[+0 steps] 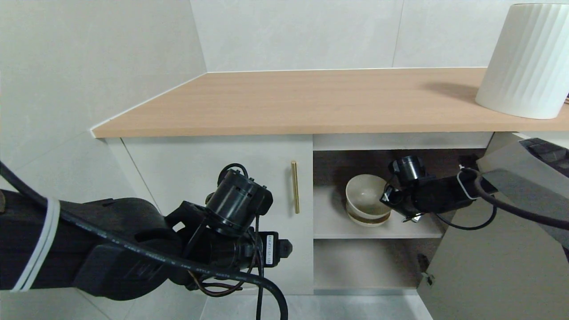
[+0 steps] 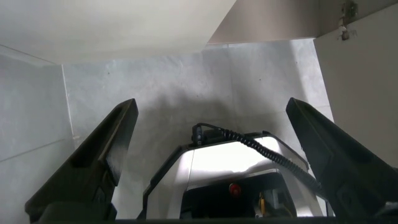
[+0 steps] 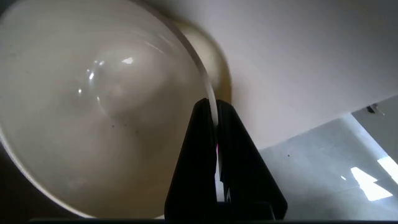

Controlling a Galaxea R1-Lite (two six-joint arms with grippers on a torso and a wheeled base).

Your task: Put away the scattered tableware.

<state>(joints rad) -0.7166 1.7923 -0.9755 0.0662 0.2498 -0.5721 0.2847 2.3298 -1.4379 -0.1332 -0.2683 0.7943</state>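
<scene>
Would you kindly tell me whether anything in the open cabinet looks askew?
The bowl on the cabinet shelf is tilted, leaning on what looks like a second bowl beneath rather than nested flat. The right hand is shut on its rim, so it seems mid-placement. Nothing looks spilled or broken.

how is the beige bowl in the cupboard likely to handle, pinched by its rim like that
Highlights on the bowl suggest a smooth glaze, so it may slip in the right gripper, which clamps only its rim. It leans tilted over the shelf, so it could rock once released. Probably rigid and chippable.
</scene>
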